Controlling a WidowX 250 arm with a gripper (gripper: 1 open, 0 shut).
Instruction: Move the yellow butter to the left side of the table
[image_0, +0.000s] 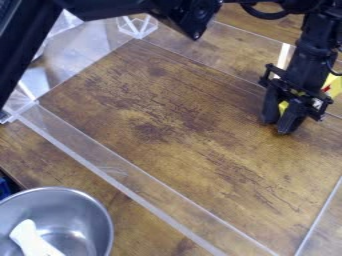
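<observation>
My gripper stands at the right side of the table, pointing steeply down with its fingertips at the wood. The yellow butter shows only as small yellow slivers between and beside the black fingers; most of it is hidden by them. The jaws look shut around it. The black arm rises from the gripper toward the top right corner.
A round metal bowl with a white object inside sits at the bottom left, outside the clear acrylic strip. More clear acrylic lies at the top left. A dark camera mount overhangs the top edge.
</observation>
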